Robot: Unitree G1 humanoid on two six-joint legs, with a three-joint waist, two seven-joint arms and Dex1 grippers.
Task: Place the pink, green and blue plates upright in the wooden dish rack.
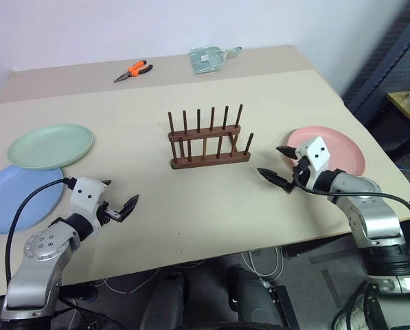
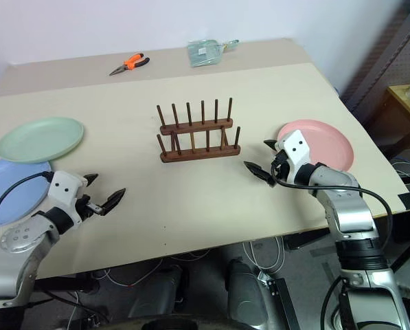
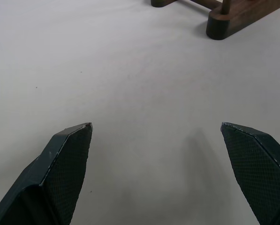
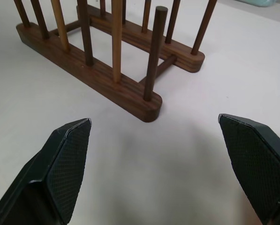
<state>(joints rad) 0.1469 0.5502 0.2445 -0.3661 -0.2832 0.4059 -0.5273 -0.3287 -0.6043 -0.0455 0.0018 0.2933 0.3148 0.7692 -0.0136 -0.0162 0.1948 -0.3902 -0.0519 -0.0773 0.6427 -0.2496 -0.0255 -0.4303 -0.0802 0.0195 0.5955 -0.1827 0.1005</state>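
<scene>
Two tools, L (image 1: 121,207) & R (image 1: 279,167), spread; matte round plates flat, dowel rack (image 1: 208,139) bare.

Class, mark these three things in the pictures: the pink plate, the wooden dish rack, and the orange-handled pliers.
pink plate (image 1: 338,152), left eye view, bare middle of the dish.
wooden dish rack (image 1: 210,160), left eye view, near base rail.
orange-handled pliers (image 1: 137,68), left eye view, the handles.

The rack (image 1: 209,139), dark brown wood with two rows of thin upright pegs on rail bases, stands empty. All three plates lie flat, well apart from it. The pink plate (image 1: 335,148) lies to the rack's right. The green plate (image 1: 50,145) lies to its left, overlapping the far rim of the blue plate (image 1: 19,199).
</scene>
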